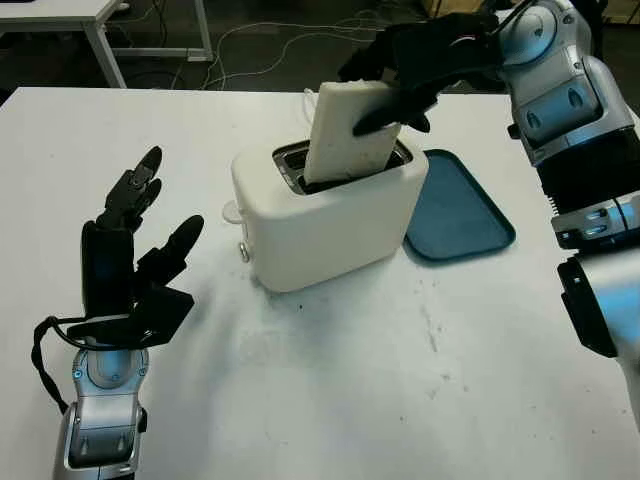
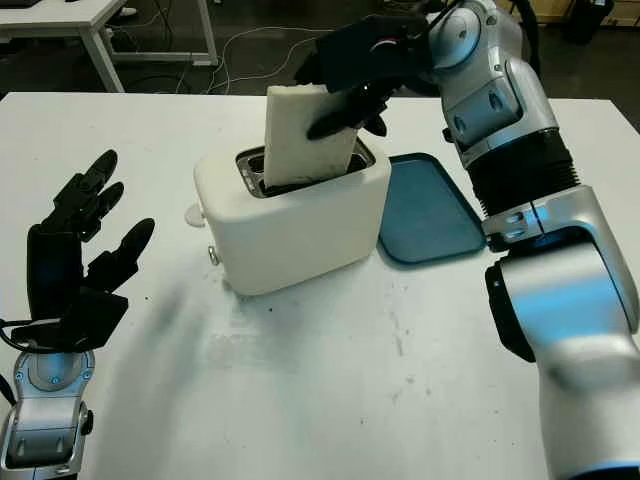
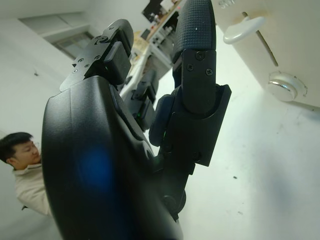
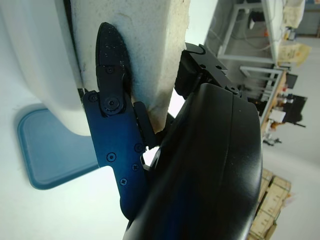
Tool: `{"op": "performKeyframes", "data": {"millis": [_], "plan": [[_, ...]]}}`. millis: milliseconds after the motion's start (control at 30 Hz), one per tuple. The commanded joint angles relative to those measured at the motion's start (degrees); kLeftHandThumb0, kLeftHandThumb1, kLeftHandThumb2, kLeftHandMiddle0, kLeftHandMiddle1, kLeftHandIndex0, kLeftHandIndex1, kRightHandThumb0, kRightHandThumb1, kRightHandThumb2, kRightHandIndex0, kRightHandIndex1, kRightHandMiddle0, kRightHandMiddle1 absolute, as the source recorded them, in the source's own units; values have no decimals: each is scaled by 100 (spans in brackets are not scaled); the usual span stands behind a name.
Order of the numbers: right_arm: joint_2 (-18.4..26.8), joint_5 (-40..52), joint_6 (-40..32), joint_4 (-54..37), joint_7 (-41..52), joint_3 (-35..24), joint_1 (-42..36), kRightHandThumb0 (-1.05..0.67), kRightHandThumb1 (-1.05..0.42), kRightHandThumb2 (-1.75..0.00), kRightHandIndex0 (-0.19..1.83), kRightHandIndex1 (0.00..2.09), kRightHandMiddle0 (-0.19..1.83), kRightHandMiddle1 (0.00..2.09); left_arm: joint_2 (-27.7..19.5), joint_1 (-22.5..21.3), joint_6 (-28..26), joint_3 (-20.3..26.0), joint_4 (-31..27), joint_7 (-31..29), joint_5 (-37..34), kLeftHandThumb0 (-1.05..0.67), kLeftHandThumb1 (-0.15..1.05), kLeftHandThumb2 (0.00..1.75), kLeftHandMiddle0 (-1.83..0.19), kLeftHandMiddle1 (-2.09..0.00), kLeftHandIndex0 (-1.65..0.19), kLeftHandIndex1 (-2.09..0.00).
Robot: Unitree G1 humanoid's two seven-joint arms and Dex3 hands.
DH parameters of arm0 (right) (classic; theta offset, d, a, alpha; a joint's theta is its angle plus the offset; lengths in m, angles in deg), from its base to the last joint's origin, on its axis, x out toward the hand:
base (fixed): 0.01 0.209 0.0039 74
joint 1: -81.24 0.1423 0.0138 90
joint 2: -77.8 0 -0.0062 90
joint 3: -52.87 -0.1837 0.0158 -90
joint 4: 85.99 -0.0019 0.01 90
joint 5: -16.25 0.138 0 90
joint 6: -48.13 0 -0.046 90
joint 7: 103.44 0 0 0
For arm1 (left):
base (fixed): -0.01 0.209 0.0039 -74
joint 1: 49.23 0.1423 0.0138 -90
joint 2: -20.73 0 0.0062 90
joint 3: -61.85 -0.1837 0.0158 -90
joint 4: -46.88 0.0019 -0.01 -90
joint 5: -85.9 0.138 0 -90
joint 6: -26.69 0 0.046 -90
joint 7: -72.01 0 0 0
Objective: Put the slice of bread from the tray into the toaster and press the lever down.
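- Fingers [image 4: 112,75] of the right hand [image 1: 420,62] pinching the slice of bread [image 1: 345,130] near its upper edge, one pad flat against a broad face, the rest wrapped round the other side.
- Slice of bread standing tilted in the slot of the toaster [image 1: 330,210], lower end inside, most of the slice above the top.
- Right hand held above the toaster's far side, arm reaching in from the right over the tray [image 1: 460,210].
- Toaster white, at mid surface, with lever [image 3: 242,29] up at the top of its track on the end facing the left hand; round knob [image 3: 285,86] just below the lever.
- Tray blue, bare, lying flat just beside the toaster on its right, near edge touching or almost touching the toaster's wall; cannot tell which.
- Left hand [image 1: 130,255] open, raised above the near left part of the surface [image 1: 400,380], palm turned toward the toaster, well apart from it, holding nothing.
- Surface white, with faint dark smudges in front of the toaster.
- Person [image 3: 22,167] in a light top visible behind the left hand in the left wrist view.
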Motion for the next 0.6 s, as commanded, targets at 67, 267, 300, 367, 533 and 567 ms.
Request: {"op": "performKeyframes", "data": {"millis": [67, 267, 300, 367, 533, 567], "plan": [[60, -111, 225, 44, -68, 108, -107, -44, -92, -43, 110, 175, 88, 175, -17, -13, 32, -16, -30, 36, 97, -76, 92, 34, -59, -1, -44, 0], [110, -240, 541, -5, -195, 175, -253, -42, -92, -42, 103, 175, 81, 175, -8, -13, -7, -16, -63, 11, 73, -76, 92, 34, -59, 0, -45, 0], [99, -217, 593, -4, -230, 153, -300, -42, -92, -42, 101, 175, 80, 175, -4, -13, -19, -17, -70, 12, 77, -76, 92, 34, -59, 0, -45, 0], [89, -176, 719, -14, -294, 121, -378, -46, -92, -39, 96, 175, 73, 173, -2, -13, -11, -19, -65, 12, 70, -75, 92, 34, -59, 0, -45, 0], [100, -11, 994, -57, -215, 30, -454, -71, -92, -21, 52, 144, 53, 105, 10, -16, 21, -20, -59, 8, 25, -75, 92, 33, -59, 0, -45, 0], [99, 1, 1036, -88, -260, 6, -478, -72, -92, -15, 46, 141, 57, 82, 4, -17, 51, -22, -44, 19, 35, -75, 92, 33, -59, 0, -45, 0]]}}
